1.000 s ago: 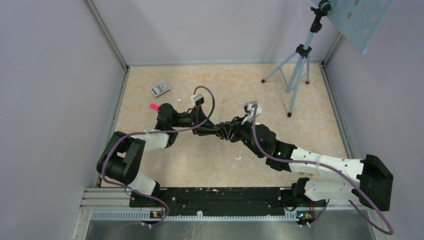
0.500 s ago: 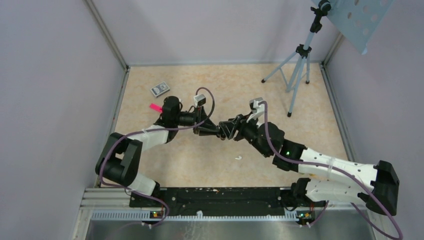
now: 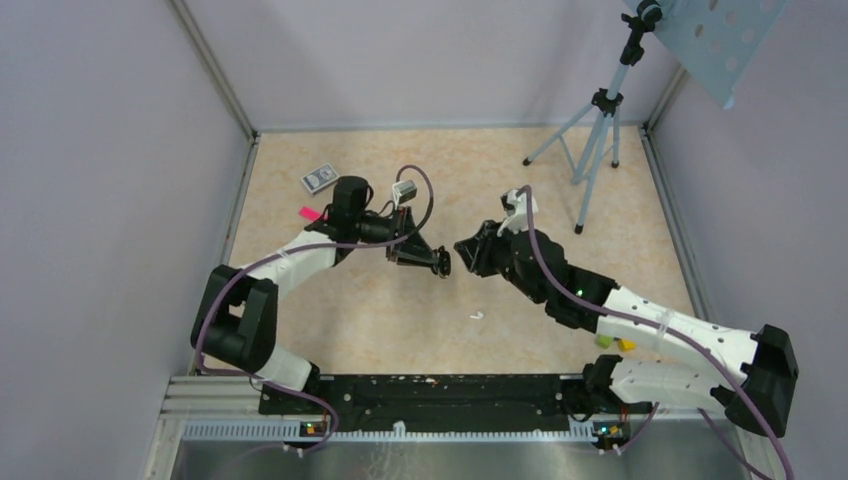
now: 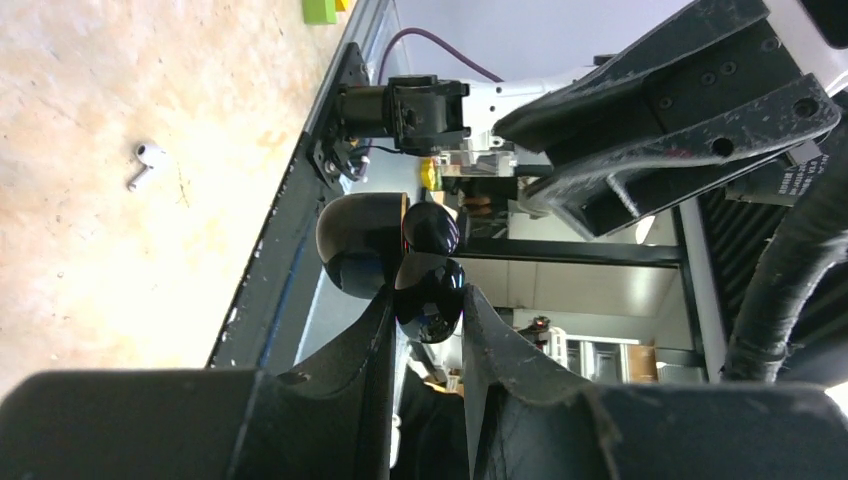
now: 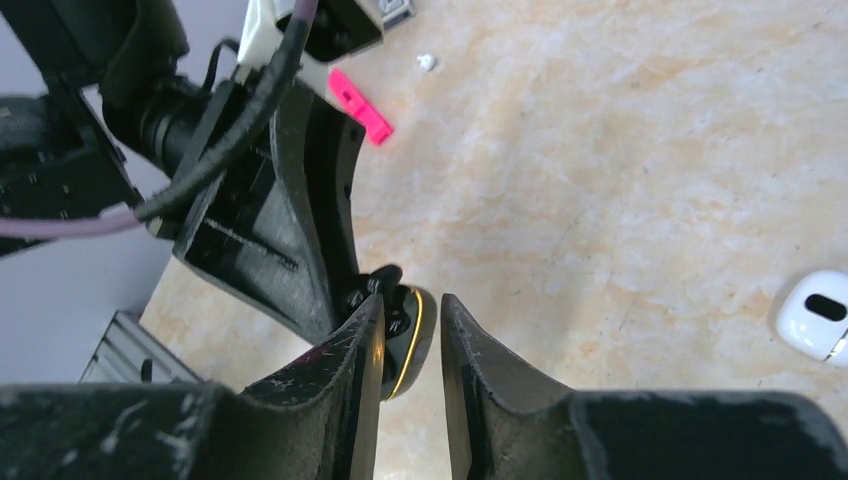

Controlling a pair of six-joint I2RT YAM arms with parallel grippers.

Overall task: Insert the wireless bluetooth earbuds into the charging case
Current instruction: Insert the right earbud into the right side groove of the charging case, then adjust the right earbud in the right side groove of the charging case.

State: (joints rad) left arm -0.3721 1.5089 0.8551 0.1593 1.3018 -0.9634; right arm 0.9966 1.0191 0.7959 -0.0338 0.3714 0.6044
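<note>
The worktop (image 3: pixel 400 330) is a beige, marbled, stone-look sheet. Far left of the black case lies one flat pink block (image 3: pixel 309 212), matte and rectangular. Just beyond it sits one small grey printed box (image 3: pixel 320 178). One tiny white piece (image 5: pixel 427 62) lies close to the pink block, too small to name.

The left hand (image 3: pixel 440 263), of scuffed black plastic, is clenched on the black case (image 4: pixel 428 290). The case is glossy and rounded, with a thin gold rim (image 5: pixel 415 340) and a domed part bulging out beside the fingers.

The right hand (image 3: pixel 465 250) faces the case from just beside it without touching. Its two worn black fingers (image 5: pixel 460 340) are slightly parted and grasp nothing.

One white earbud (image 3: pixel 477 315), smooth with a short stem, lies on the worktop near the black case, on the side toward the arm bases. It is outside any case.

One white case (image 5: pixel 815 315), a smooth pebble shape with a dark oval slot, rests on the worktop well apart from the black one.

Far right of the black case stands one grey metal tripod (image 3: pixel 590 150) with three thin legs.
</note>
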